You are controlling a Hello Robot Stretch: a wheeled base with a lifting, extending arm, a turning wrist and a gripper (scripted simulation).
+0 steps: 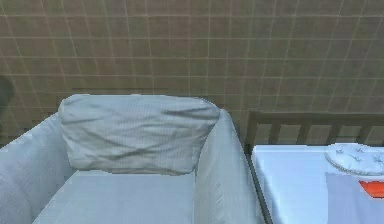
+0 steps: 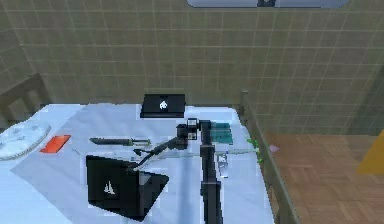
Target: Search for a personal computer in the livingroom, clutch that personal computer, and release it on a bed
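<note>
The pale-covered bed (image 2: 50, 185) bears the work, and a grey armchair (image 1: 130, 150) stands just beside one end of it. The personal computer (image 2: 125, 188), black and open, sits on the bed's near part. The gripper (image 2: 152, 154) reaches over the bed to the computer's upper edge, and I cannot tell whether it holds anything. The step looks like the grasp, so I would seat the fingers squarely, then lift straight up, clear of the knife (image 2: 120, 141).

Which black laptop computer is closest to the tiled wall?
The black laptop computer at the far edge of the pale surface, just below the tiled wall. The other black laptop stands near the picture's bottom, left of the dark arm.
</note>
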